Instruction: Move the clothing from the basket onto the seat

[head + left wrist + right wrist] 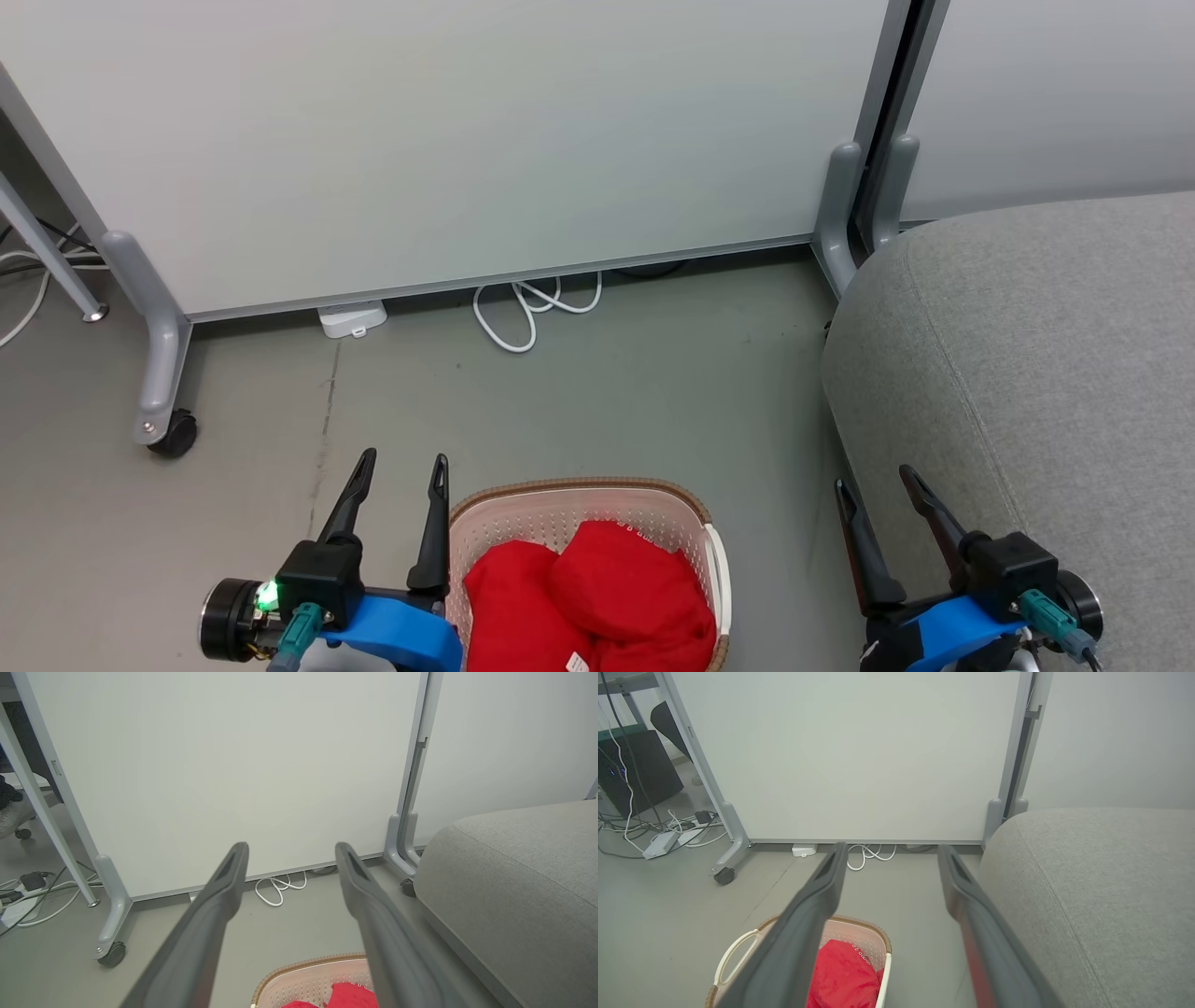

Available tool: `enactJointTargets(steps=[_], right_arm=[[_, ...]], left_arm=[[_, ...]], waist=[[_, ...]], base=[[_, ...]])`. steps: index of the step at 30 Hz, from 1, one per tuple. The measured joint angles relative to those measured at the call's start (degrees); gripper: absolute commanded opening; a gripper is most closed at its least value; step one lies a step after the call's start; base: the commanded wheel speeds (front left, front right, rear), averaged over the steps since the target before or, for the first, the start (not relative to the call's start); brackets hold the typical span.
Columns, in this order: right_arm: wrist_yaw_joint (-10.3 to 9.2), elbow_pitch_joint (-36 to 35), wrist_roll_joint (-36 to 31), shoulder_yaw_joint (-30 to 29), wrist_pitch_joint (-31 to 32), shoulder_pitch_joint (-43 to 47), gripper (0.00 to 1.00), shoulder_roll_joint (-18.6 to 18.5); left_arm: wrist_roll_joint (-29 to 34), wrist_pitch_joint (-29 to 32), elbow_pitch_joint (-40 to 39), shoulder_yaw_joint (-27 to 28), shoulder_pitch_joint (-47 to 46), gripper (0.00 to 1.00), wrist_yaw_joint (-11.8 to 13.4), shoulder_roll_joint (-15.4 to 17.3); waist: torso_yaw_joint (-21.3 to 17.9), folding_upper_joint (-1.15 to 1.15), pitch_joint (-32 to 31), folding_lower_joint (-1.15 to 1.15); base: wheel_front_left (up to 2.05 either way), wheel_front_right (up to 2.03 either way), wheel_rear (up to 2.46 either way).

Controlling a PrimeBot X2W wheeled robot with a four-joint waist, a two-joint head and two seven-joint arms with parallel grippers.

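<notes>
We see the basket [579, 485] standing on the grey floor [579, 401], at the bottom middle of the head view. The clothing [597, 588] is inside it: two bright red bundles pressed against each other, with a small white tag [576, 663] at their lower edge. The basket has a cream wall with many small holes, a brown rim, and a white handle [721, 569] on the side toward the seat [1027, 373]. The seat is a large grey cushion with a rounded edge and a seam line. It stands to the right of the basket, with a strip of floor between them.

The left tool [405, 457] is just beside the left side of the basket. Its two dark fingers are spread apart and hold nothing. In the left wrist view the floor and the wall panel show between them, and the basket rim lies below.

The right tool [873, 477] is at the near edge of the seat, also with its fingers apart and empty. In the right wrist view one finger crosses in front of the basket and the other runs along the seat.

Behind everything stands a white partition [467, 140] on grey legs – one leg has a black caster [175, 434]. A looped white cable [532, 313] and a small white box [353, 319] lie under its lower edge.
</notes>
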Motion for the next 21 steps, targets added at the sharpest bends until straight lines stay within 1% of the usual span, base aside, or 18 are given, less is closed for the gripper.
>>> enactJointTargets(steps=[11,16,21], right_arm=[[0.0,0.0,0.16,0.13,0.0,0.0,1.0,0.0],[0.0,-0.03,0.26,0.53,0.0,-0.09,1.0,0.0],[0.0,-0.63,0.05,0.81,0.0,-2.17,1.0,-0.01]], left_arm=[[-0.09,-0.01,0.31,-0.03,-0.13,1.0,-0.07,0.0],[0.41,-0.01,1.47,-1.23,-1.25,1.0,-0.85,0.01],[1.1,-0.01,3.15,-2.2,-4.85,1.0,-1.72,0.03]], waist=[[0.11,0.0,0.12,0.0],[-0.16,0.0,0.8,0.0],[-0.59,0.0,3.2,0.0]], base=[[0.0,0.0,0.0],[0.0,0.0,0.0],[0.0,0.0,0.0]])
